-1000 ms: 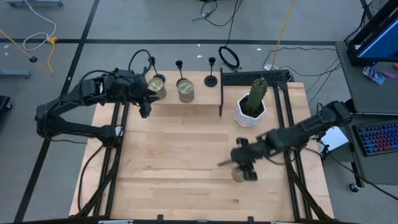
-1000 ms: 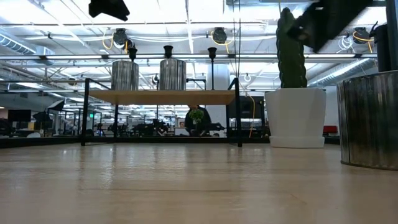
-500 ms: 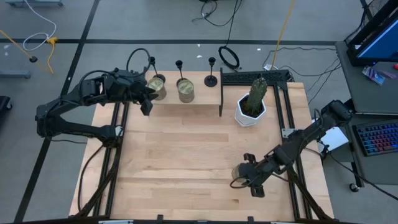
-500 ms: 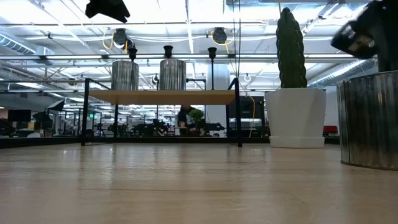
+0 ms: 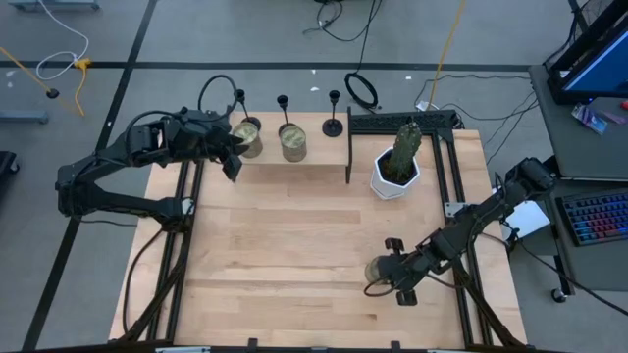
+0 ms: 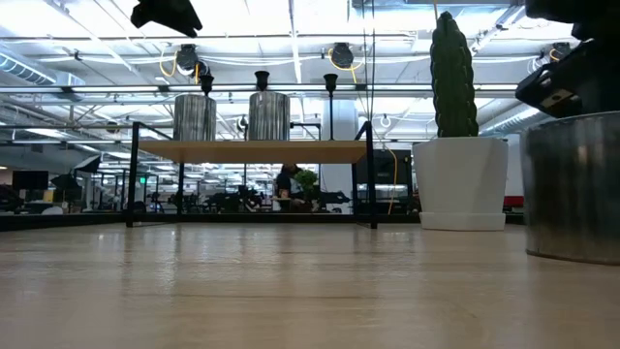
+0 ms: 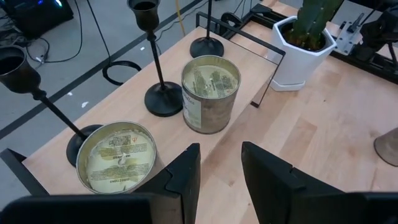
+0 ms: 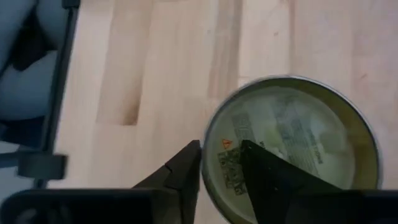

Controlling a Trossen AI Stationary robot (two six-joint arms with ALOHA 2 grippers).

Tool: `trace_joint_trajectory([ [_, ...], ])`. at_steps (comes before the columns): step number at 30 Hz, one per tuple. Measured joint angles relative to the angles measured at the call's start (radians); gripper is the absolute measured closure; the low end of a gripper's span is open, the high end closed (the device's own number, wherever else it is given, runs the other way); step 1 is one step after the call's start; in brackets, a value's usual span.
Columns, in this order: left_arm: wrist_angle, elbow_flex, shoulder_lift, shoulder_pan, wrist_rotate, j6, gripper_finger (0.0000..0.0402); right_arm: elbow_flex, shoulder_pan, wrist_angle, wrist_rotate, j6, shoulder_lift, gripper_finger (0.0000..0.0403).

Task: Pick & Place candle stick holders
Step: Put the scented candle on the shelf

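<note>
Three black candle stick holders [image 5: 238, 100] [image 5: 284, 104] [image 5: 334, 124] stand on their round bases along the far side of a raised wooden shelf [image 5: 319, 157]. They also show in the left wrist view [image 7: 160, 93]. My left gripper [image 5: 233, 165] hovers open above the shelf, near two greenish-gold jars [image 5: 247, 137] [image 5: 292, 144]. My right gripper [image 5: 388, 280] is open and low at a third jar [image 8: 292, 143] standing on the table. One finger is outside the jar's rim and one is over its mouth. My right gripper's fingers [image 8: 186, 165] stand on either side of the jar's rim [image 8: 208, 140], coming from above. I cannot tell whether they touch it. The jar stands upright on the table.
A white pot with a green cactus [image 5: 395, 172] stands right of the shelf. A black frame [image 5: 402, 120] lies at the far right. Bare wooden table [image 5: 285, 255] lies between the shelf and the near edge.
My right gripper has swung from above the jar's far side toward the table's near edge and gone down beside the jar. The jar has stayed in place.
</note>
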Motion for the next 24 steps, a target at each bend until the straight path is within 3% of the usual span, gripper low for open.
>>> trace_joint_trajectory([
  [8,0.0,0.0,0.0,0.0,0.0,-0.002,0.0277,0.0,-0.004,0.005,-0.001,-0.056,-0.003,0.0393],
  [13,0.003,0.0,0.0,0.0,0.0,-0.002,0.0277,-0.002,-0.047,0.139,0.05,-0.16,-0.009,0.0395],
  [17,0.018,0.0,0.0,0.0,0.0,-0.002,0.0277,-0.002,-0.127,0.34,0.072,-0.412,-0.05,0.0399],
  [20,0.019,0.0,0.0,0.0,0.0,-0.002,0.0277,0.003,-0.216,0.45,0.114,-0.586,-0.085,0.0399],
  [24,0.019,0.0,0.0,0.0,0.0,0.003,0.0277,0.068,-0.367,0.456,0.128,-0.714,-0.103,0.04],
])
